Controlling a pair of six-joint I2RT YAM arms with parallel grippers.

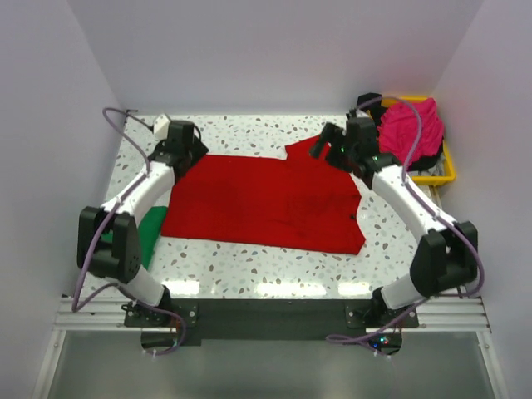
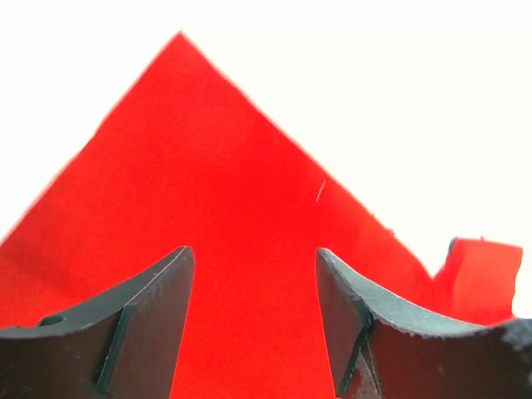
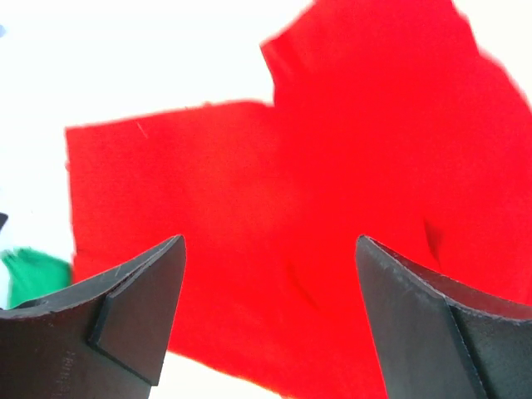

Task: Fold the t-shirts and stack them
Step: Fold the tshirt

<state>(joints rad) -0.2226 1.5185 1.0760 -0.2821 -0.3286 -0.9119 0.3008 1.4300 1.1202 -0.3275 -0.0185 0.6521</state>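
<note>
There are three t-shirts, one of each colour, all of soft plain cloth. The red t-shirt (image 1: 266, 204) lies spread flat on the middle of the desk (image 1: 249, 268) as a wide, nearly rectangular sheet with only a few shallow creases, and it reaches from under the left end effector (image 1: 189, 156) to under the right end effector (image 1: 328, 143). One sleeve (image 1: 301, 148) sticks out from its far edge, just beside the right end effector. In the left wrist view a pointed corner of the red cloth (image 2: 191, 191) shows beyond the left end effector (image 2: 253, 262), whose two dark fingers stand apart with nothing between them. In the right wrist view the right end effector (image 3: 270, 249) also has its fingers wide apart over the red cloth (image 3: 349, 166). The tips of neither one touch the cloth. The green t-shirt (image 1: 150, 235) shows only in part, nearer to the arm bases than the left end effector and partly hidden by the left arm, and it lies just beside the near left corner of the red one. The magenta-pink t-shirt (image 1: 411, 129) is a crumpled heap to the right of the right end effector, inside the one yellow tray (image 1: 445, 174), a rigid box at the far right corner. The desk is white with small dark speckles.
</note>
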